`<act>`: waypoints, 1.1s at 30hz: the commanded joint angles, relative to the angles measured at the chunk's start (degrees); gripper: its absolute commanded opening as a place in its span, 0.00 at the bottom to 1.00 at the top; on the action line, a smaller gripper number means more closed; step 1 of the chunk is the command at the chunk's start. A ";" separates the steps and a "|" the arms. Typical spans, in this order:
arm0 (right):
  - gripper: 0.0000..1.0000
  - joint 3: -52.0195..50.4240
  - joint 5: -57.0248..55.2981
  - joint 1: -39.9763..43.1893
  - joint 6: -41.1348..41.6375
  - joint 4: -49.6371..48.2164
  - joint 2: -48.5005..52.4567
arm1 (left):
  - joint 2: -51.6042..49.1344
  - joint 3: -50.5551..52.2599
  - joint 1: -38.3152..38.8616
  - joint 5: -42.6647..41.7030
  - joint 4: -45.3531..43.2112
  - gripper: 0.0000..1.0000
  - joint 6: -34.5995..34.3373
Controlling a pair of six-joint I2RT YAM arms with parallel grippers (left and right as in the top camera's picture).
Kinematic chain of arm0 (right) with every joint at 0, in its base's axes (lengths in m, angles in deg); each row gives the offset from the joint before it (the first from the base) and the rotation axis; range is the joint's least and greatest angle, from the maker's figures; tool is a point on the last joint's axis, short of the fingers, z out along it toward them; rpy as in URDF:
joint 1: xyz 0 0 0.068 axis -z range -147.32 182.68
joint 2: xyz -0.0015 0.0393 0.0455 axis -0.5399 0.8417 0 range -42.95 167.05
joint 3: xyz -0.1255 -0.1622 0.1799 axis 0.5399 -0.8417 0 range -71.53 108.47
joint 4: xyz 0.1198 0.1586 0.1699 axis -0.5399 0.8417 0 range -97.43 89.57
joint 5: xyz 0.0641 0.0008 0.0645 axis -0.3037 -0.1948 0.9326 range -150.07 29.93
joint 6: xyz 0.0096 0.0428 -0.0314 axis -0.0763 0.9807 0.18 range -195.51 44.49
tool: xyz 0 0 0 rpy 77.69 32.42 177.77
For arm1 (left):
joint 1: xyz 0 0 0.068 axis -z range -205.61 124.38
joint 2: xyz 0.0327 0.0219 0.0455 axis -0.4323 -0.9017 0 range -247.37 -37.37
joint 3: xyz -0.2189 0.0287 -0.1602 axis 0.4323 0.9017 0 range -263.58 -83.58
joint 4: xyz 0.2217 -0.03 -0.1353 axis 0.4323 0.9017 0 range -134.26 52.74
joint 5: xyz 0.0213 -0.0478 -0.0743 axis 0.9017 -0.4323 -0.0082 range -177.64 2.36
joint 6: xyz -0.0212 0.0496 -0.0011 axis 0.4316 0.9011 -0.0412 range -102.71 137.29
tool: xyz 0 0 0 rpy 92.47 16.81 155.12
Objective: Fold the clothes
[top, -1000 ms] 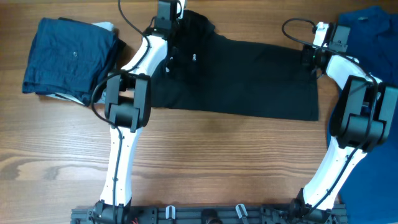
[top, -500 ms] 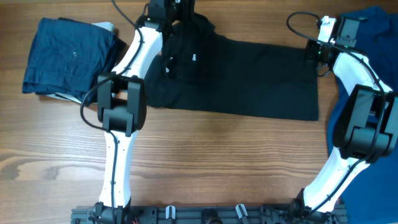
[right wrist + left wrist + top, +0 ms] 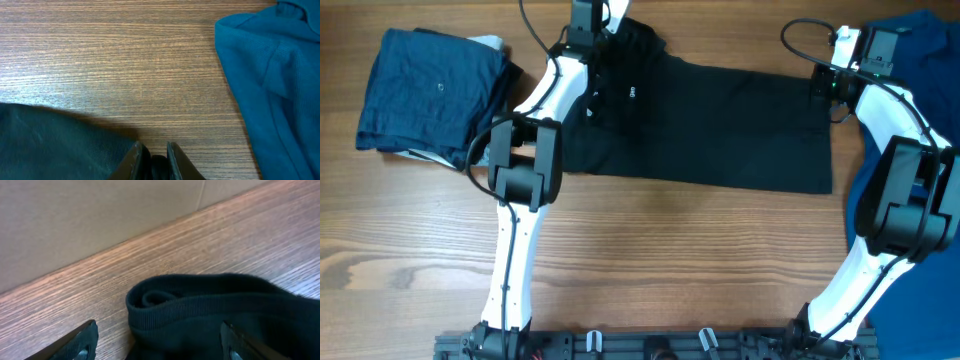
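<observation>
**A:** Where are we with the black T-shirt [image 3: 720,125]?

**B:** It's lying flat across the far half of the table [image 3: 670,260] as one long dark band, chest logo [image 3: 632,93] facing up. No sleeve sticks out along the near edge, so I'd say the sides are already tucked in. The lengthwise fold is already done.

**A:** And the left gripper [image 3: 157,347]?

**B:** It's at the neck end with its fingers [image 3: 82,341] spread wide. The ribbed collar [image 3: 200,302] sits between them, curled and a bit bunched, and nothing is held.

**A:** Right side?

**B:** The right gripper [image 3: 155,152] is at the far hem corner with its fingers drawn almost together. Black cloth runs right up to them, but I can't tell whether any of it is pinched.

**A:** So what's left?

**B:** My read is roughly halfway. The band still has to be doubled over end to end, and that rumpled collar needs smoothing. The blue shirt [image 3: 270,75] lies just beside the right gripper. The navy pile [image 3: 430,90] sits well off to the left.
</observation>
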State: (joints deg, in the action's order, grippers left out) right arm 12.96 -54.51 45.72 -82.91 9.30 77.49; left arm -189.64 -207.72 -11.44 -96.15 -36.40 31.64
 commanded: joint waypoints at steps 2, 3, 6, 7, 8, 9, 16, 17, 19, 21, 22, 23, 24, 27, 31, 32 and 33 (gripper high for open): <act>0.17 0.26 0.90 0.04 -0.07 0.02 -0.74 | -4.28 -0.74 0.28 -0.83 -1.81 0.75 1.97; 0.17 0.26 0.90 0.04 -0.11 0.04 -0.74 | -4.85 -0.74 0.35 -0.83 -2.56 0.74 1.95; 0.17 0.26 0.90 0.04 -0.09 0.07 -0.74 | -5.01 -0.74 0.35 -0.85 -3.23 0.49 1.92; 0.17 0.26 0.90 0.04 -0.09 0.07 -0.74 | -5.01 -0.76 0.35 -0.85 -3.23 0.36 1.92; 0.17 0.26 0.90 0.04 -0.04 0.07 -0.74 | -5.01 -0.76 0.35 -0.85 -3.23 0.29 1.92; 0.17 0.26 0.90 0.04 -0.02 0.07 -0.74 | -4.98 -0.76 0.33 -0.85 -3.17 0.24 1.90; 0.04 0.26 0.94 0.02 0.07 0.37 -0.74 | -1.29 -0.76 0.26 -0.90 -0.31 0.04 -1.29; 0.04 0.26 0.96 0.02 0.04 0.66 -0.74 | -0.07 -0.76 0.26 -0.90 0.61 0.04 -1.31; 0.04 0.26 0.96 0.02 0.02 1.01 -0.74 | 2.95 -0.76 0.28 -0.90 3.17 0.04 -1.31; 0.04 0.26 1.03 0.02 -0.09 1.31 -0.76 | 6.45 -0.76 0.26 -0.90 6.54 0.04 -1.55; 0.04 0.26 1.73 0.02 -0.17 1.51 -0.76 | 7.56 -0.76 0.20 -0.90 8.00 0.04 -1.55; 0.04 0.26 2.78 0.04 -0.20 1.53 -0.76 | 8.31 -0.76 0.17 -0.90 9.07 0.04 -1.55; 0.04 0.26 3.96 0.04 -0.63 1.53 -0.76 | 9.16 -0.76 0.15 -0.90 10.05 0.04 -1.55; 0.04 0.26 5.09 0.04 -1.64 1.95 -0.90 | 12.28 -0.76 0.17 -0.90 13.46 0.04 -1.95; 0.04 0.26 4.79 0.04 -1.66 5.73 -4.24 | 16.35 -0.76 0.15 -0.87 18.82 0.04 -2.82; 0.04 0.26 4.31 0.11 -1.70 7.58 -5.92 | 17.73 -0.76 0.11 -0.85 22.56 0.04 -2.80; 0.04 0.26 4.17 0.22 -1.68 8.96 -6.99 | 18.43 -0.76 0.00 -0.85 24.90 0.04 -2.82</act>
State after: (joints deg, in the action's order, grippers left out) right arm 12.96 -51.10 45.74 -83.78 16.84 75.72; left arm -176.24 -208.35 -11.00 -97.05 -15.95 29.76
